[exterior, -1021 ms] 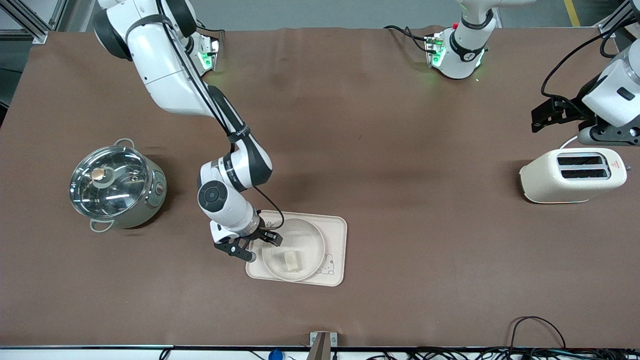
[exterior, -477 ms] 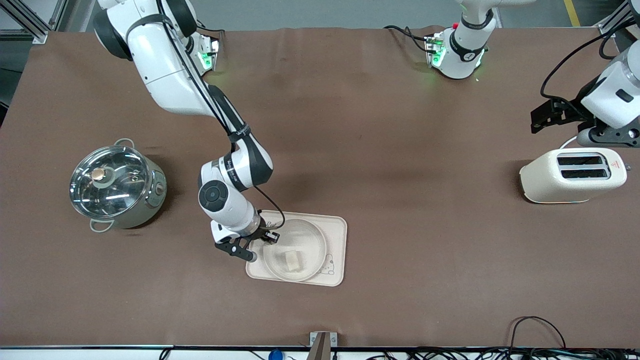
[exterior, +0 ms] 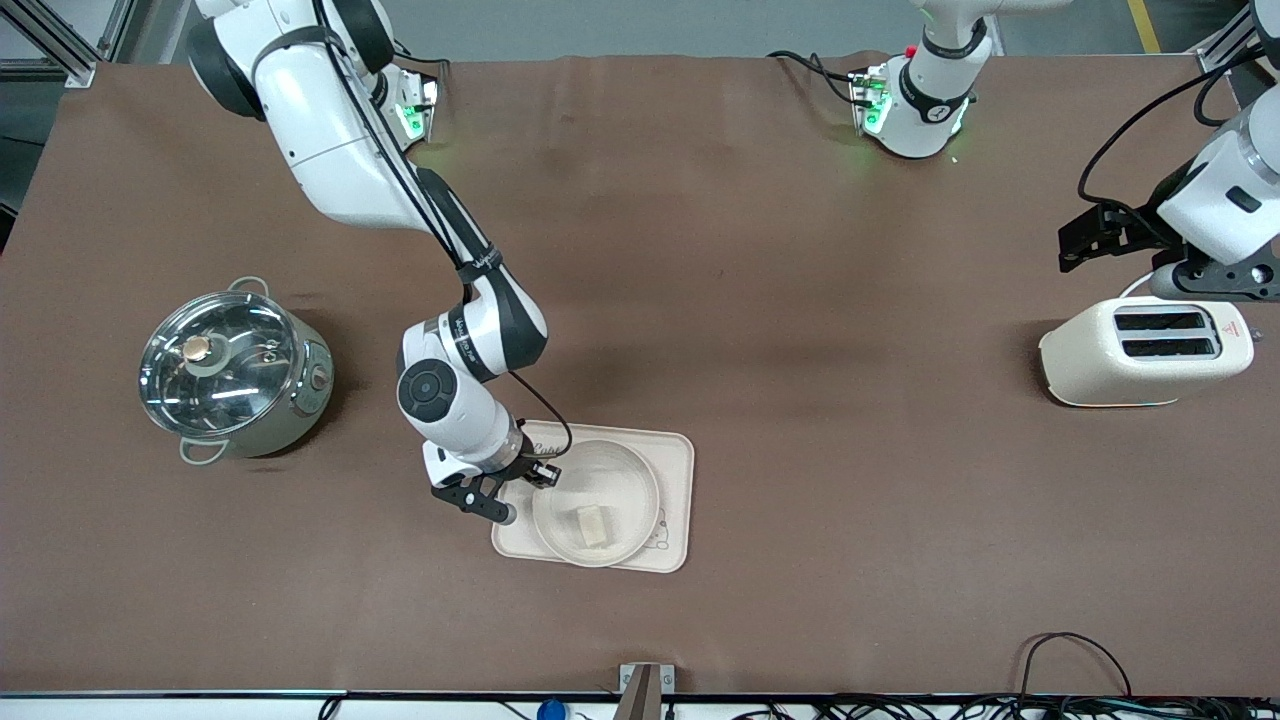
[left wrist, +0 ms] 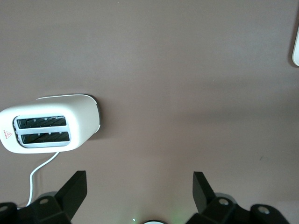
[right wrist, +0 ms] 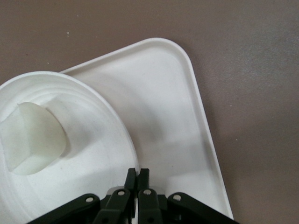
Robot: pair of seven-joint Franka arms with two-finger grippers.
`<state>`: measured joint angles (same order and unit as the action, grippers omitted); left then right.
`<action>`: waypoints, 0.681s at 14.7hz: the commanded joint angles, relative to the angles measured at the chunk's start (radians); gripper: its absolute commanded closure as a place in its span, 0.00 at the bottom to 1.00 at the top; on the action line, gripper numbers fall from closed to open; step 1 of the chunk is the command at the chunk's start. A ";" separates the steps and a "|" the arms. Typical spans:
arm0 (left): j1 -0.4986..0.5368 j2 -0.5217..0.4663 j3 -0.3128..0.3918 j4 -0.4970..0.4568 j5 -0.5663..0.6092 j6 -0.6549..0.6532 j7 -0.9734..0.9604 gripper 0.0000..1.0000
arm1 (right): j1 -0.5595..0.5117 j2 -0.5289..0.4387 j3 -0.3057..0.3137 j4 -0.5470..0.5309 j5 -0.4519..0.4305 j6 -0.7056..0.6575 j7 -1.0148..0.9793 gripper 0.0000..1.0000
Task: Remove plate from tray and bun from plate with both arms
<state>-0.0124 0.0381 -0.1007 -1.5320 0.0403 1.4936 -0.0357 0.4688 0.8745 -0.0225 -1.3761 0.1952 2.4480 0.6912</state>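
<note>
The right gripper (right wrist: 138, 173) pinches the rim of the round, smooth cream plate (exterior: 596, 504). The plate sits on the rounded rectangular tray (exterior: 674, 500) and holds the small pale bun (exterior: 591, 525). The left gripper (left wrist: 139, 184), fingers spread wide, hangs over the glossy cream toaster (exterior: 1146, 350) at its own arm's end of the matte brown table (exterior: 800, 300). A lidded steel pot (exterior: 235, 373) stands toward the right arm's end.
</note>
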 commanded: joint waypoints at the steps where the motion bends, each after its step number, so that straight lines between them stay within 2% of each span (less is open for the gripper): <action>1: -0.001 0.000 -0.001 0.009 -0.010 0.002 -0.004 0.00 | -0.010 -0.031 0.029 -0.006 0.018 -0.012 -0.019 0.99; 5: -0.001 0.000 -0.001 0.009 -0.010 0.001 -0.004 0.00 | -0.061 -0.087 0.093 0.000 0.047 -0.096 -0.016 1.00; 10: 0.000 0.000 -0.001 0.009 -0.010 0.002 -0.004 0.00 | -0.079 -0.181 0.095 -0.017 0.058 -0.234 -0.033 1.00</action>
<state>-0.0125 0.0382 -0.1007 -1.5319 0.0403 1.4935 -0.0357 0.4056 0.7494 0.0499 -1.3467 0.2321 2.2513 0.6848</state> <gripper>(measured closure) 0.000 0.965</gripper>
